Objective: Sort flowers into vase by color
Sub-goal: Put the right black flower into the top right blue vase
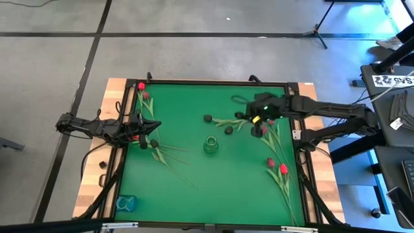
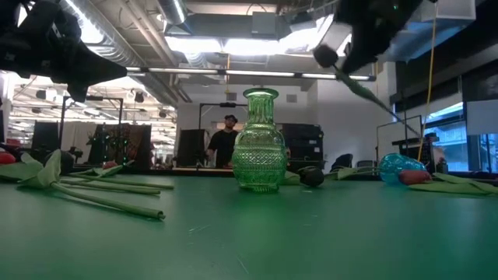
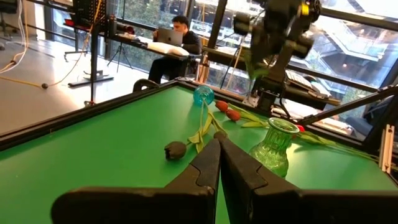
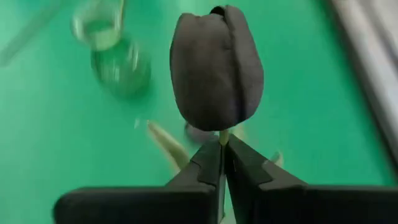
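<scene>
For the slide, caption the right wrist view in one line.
Right gripper pinches a black tulip by its stem, to one side of the green vase.

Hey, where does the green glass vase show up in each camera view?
High view: green glass vase stands mid-table, between both arms.
Low view: vase stands centre, upright on the green mat.
Left wrist view: vase sits right of centre, past the shut left claw.
Right wrist view: vase is blurred, upper left, behind the black tulip.
Shared landmark: the green mat.
</scene>
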Tool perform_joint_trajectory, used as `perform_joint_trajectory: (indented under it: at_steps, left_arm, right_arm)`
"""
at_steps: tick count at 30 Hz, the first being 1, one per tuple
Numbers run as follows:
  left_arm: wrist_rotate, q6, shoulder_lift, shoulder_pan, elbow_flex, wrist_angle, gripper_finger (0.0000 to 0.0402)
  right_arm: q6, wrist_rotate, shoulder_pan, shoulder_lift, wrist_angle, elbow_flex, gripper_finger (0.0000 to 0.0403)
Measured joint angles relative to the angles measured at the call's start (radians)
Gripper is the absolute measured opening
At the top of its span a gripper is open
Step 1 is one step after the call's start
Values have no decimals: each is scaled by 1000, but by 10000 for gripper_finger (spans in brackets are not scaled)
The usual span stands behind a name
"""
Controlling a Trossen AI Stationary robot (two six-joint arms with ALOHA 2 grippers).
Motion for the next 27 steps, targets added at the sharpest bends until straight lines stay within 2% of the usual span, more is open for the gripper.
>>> perform_joint_trajectory:
  at_steps: [8,14,17,20,27]
  left_arm:
    - [0,0,0,0,0,-1,11]
    - [0,0,0,0,0,0,11]
    - [0,0,0,0,0,0,11]
    - [0,0,0,0,0,0,11]
    - [0,0,0,0,0,0,11]
  right_arm:
    - [90,17,145,175,-131,-1,134]
    - [124,34,161,226,-302,-1,211]
    - [50,179,129,224,-372,-1,235]
    - [-66,321,46,222,-408,-6,244]
    - [-299,331,-190,237,-244,-82,245]
